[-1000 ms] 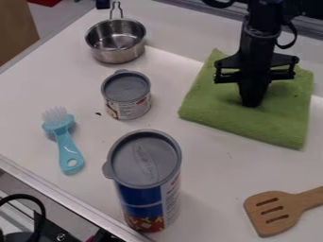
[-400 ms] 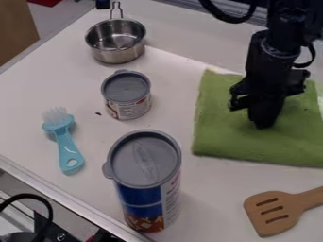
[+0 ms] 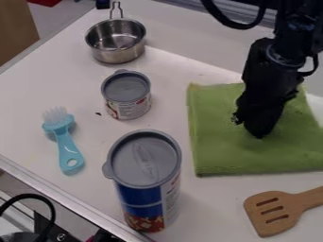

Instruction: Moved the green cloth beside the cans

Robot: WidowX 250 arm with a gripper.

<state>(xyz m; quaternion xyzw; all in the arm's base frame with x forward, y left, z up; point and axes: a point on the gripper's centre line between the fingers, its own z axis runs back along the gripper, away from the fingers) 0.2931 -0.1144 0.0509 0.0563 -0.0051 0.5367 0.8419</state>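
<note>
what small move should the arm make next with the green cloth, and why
Probably a short slide toward the tall can, keeping the gripper low on the green cloth: bare table still separates the cloth's near edge from that can, and the wooden spatula lies close by, so the slide should likely favor the can's side.

The counter (image 3: 63, 78) is carrying a pot (image 3: 116, 54), short can (image 3: 131, 108), tall can (image 3: 142, 163), brush (image 3: 67, 147), green cloth (image 3: 221, 151) and wooden spatula (image 3: 288, 205).

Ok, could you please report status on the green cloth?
Hand down at green cloth. Cloth flat, apart from tall can and short can. Spatula near cloth's edge.
</note>
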